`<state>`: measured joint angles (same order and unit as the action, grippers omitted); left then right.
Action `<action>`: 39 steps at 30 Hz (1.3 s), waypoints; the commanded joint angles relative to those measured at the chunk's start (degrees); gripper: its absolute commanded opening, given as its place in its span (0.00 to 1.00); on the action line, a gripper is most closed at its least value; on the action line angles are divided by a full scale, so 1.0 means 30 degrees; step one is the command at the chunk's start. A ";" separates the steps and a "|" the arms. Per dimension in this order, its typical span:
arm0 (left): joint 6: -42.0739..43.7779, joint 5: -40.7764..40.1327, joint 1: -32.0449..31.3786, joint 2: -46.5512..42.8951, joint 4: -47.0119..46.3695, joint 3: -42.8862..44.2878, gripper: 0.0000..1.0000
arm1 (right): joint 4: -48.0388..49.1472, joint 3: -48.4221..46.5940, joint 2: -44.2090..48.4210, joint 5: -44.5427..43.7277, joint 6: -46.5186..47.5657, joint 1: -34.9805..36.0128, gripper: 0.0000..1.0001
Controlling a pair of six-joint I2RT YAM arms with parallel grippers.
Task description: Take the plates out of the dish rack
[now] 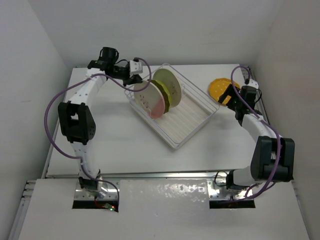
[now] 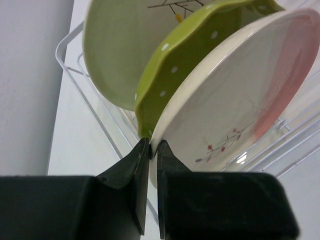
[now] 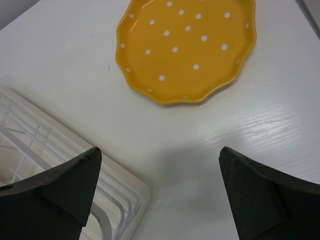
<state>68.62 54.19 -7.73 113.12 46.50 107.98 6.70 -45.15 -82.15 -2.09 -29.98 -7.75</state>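
Observation:
Three plates stand on edge in the white wire dish rack: a cream-and-pink plate, a scalloped olive-green dotted plate and a pale green-and-cream plate. My left gripper is at the rack's far left end. In the left wrist view it is shut on the lower rim of the cream-and-pink plate, with one finger between it and the olive-green plate. The orange-yellow dotted plate lies flat on the table right of the rack. My right gripper is open and empty above the table, just short of that plate.
The rack's ribbed tray corner lies under my right gripper's left finger. The rack sits diagonally mid-table. White walls close in the table at the back and both sides. The left arm's purple cable loops out to the left.

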 commanded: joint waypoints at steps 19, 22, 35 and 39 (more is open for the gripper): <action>0.2321 0.1330 0.0027 -0.1437 0.1608 0.4200 0.00 | -0.0036 -0.0947 0.1220 0.0139 0.1554 0.0297 0.99; 0.3141 0.1038 -0.0002 -0.1496 0.2340 0.4201 0.00 | 0.0110 -0.1006 0.1367 0.0577 0.2256 0.0619 0.99; -0.3940 -0.0369 -0.0003 -0.2344 -0.4006 0.3879 0.00 | 0.0785 -0.1152 0.1191 0.0637 0.2316 0.1001 0.99; -0.3454 -0.0311 -0.0003 -0.2579 -0.4603 0.3557 0.00 | 0.0785 -0.1124 0.1192 0.0521 0.2580 0.1001 0.99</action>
<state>61.06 50.06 -7.79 111.81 42.78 117.75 6.57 -46.26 -79.68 -0.80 -23.64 -4.89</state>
